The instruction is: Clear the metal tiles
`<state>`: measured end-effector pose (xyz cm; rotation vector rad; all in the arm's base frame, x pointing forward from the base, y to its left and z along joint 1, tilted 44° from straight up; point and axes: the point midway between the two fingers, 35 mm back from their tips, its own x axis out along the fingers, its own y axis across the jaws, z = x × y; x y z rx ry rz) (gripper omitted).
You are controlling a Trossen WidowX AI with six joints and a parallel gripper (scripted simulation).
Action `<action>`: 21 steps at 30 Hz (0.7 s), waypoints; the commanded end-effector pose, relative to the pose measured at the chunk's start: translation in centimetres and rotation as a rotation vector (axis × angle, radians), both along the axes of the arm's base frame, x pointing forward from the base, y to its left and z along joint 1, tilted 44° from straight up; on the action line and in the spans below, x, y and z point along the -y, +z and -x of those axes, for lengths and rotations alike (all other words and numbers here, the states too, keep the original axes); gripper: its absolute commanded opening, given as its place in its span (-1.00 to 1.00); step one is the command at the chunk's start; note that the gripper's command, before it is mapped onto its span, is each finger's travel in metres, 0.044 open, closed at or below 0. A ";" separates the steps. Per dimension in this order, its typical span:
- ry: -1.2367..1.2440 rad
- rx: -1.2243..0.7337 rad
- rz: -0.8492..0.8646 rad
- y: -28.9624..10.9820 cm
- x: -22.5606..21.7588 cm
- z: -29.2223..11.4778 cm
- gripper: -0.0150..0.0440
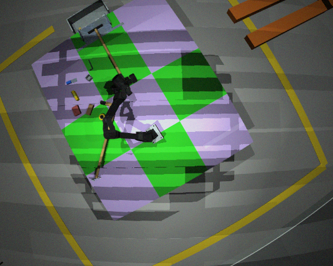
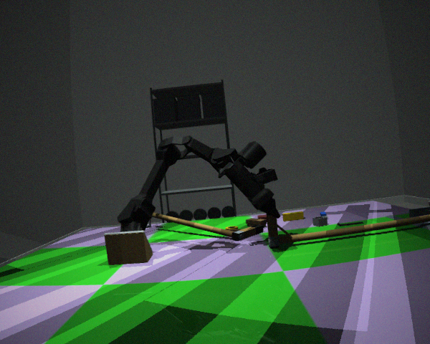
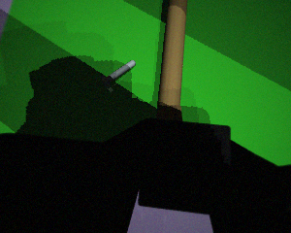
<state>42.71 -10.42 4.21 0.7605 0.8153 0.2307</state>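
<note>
My gripper (image 1: pixel 118 77) (image 2: pixel 274 241) (image 3: pixel 173 128) is shut on the near end of the long scraper's wooden handle (image 1: pixel 107 51) (image 2: pixel 355 227) (image 3: pixel 173 58), low over the table. The handle runs away from me to the dark blade (image 1: pixel 93 29), which lies at the mouth of the grey catch box (image 1: pixel 75 18) (image 2: pixel 423 208) at the middle of the table's far edge. I cannot make out the steel bench plate's outline under the green and purple light patches. No tile shows clearly along the handle. A small metal pin (image 3: pixel 121 72) lies left of the handle in the wrist view.
A second long wooden tool (image 1: pixel 101 160) (image 2: pixel 193 223) lies under the arm. Left of the scraper lie a grey square piece (image 1: pixel 88 77) (image 2: pixel 319 221), a blue piece (image 1: pixel 69 82), a yellow block (image 1: pixel 75 95) (image 2: pixel 293 216), a red block (image 1: pixel 76 110), a brown block (image 1: pixel 89 109), a yellow ring (image 1: pixel 101 116) and a dark strip (image 1: pixel 89 64).
</note>
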 end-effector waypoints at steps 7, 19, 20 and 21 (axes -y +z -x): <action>-0.010 0.006 0.004 0.3 0.6 -1.8 -0.49; -0.010 0.007 0.004 0.4 0.8 -3.5 -0.49; -0.010 0.007 0.004 0.4 0.9 -3.7 -0.49; -0.010 0.008 0.004 0.4 0.9 -3.8 -0.49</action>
